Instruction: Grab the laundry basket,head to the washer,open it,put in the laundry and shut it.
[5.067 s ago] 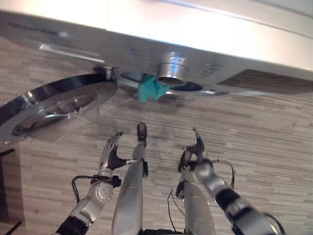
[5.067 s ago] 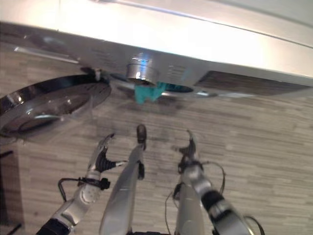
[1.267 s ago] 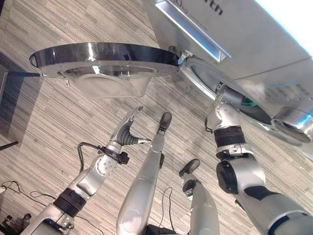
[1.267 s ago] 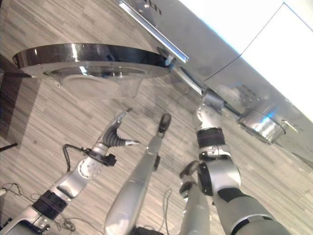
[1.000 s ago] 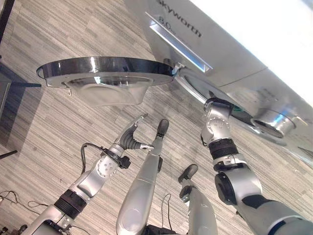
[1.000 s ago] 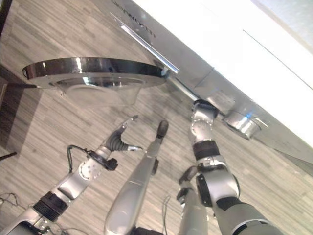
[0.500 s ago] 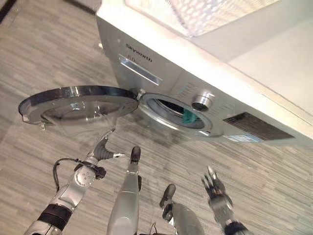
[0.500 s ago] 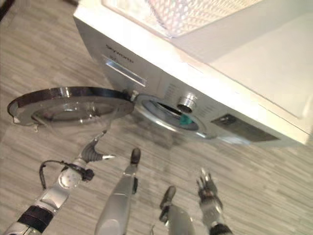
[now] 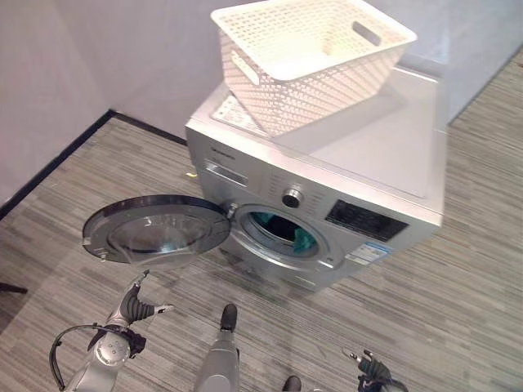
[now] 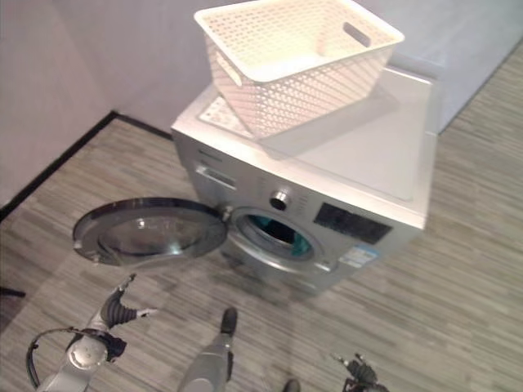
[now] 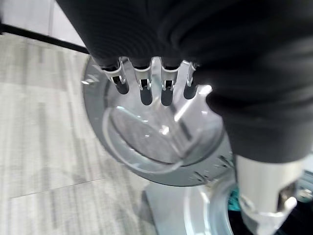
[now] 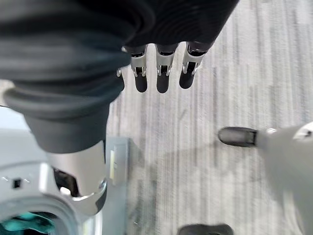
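Observation:
The silver washer stands with its round door swung wide open to the left. Teal laundry lies inside the drum, also glimpsed as teal laundry past my right hand. The white lattice laundry basket sits on the washer's top and looks empty. My left hand hangs open below the door, its fingers straight with the door glass beyond them. My right hand is low at the front right, fingers straight, holding nothing.
Grey wood-look floor spreads in front of and to the right of the washer. A pale wall with a dark skirting strip runs behind and to the left. The open door juts out over the floor on the left.
The view has lifted, so the whole washer and basket now show. My right hand has come away from the drum mouth and risen. The left hand stays below the door.

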